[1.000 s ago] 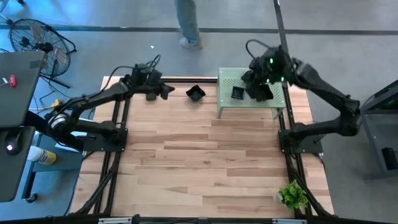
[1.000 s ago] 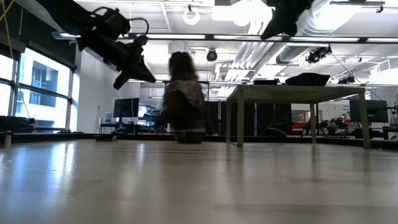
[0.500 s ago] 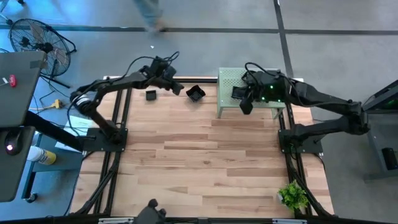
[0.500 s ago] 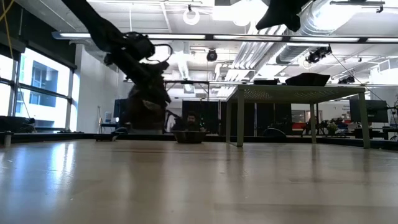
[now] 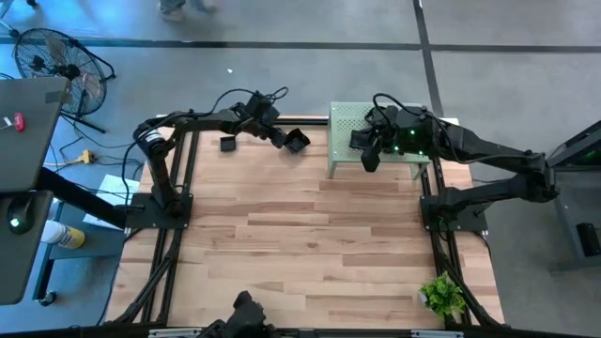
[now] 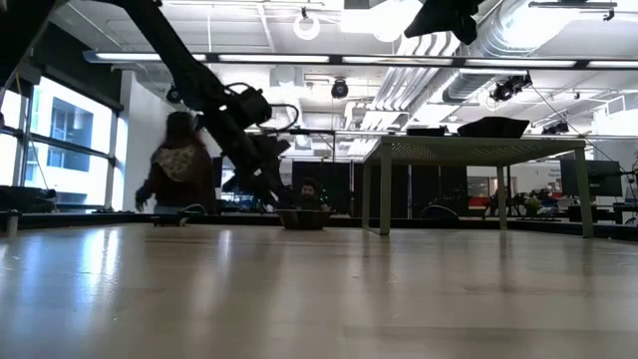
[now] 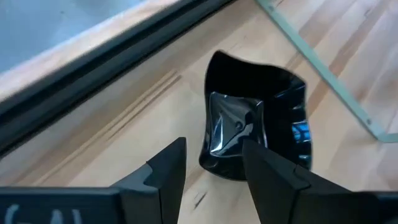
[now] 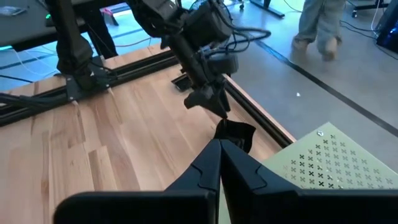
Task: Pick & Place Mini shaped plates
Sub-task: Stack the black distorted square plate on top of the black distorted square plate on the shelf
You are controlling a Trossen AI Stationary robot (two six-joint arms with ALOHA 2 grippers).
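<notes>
- Parted jaws of the left gripper [image 7: 211,168] hover over the near rim of a glossy black square dish [image 7: 255,134] on the wooden table [image 5: 310,244], with nothing yet between the fingers [image 7: 168,165].
- Seen from overhead, the left gripper [image 5: 282,137] sits at the table's far edge, just beside that dish [image 5: 297,142], while a second small black dish [image 5: 227,144] lies near it on the boards, toward the left arm's base.
- Pressed together and empty, the right gripper [image 8: 219,149] hangs above the front edge of the pale green perforated stand [image 5: 343,117], on which another black dish [image 5: 360,140] rests.
- Judging by its shine and thin upturned wall, the square dish looks light, rigid and slick, and probably brittle if dropped.
- A sensible hold appears to be across the raised rim, one finger inside the well and one outside, at the middle of a side rather than on a flared corner, where the smooth glaze could let it slide.
- On the low view the dish [image 6: 304,217] sits flat on the boards beyond the left arm, with a person [image 6: 177,172] in the room behind.
</notes>
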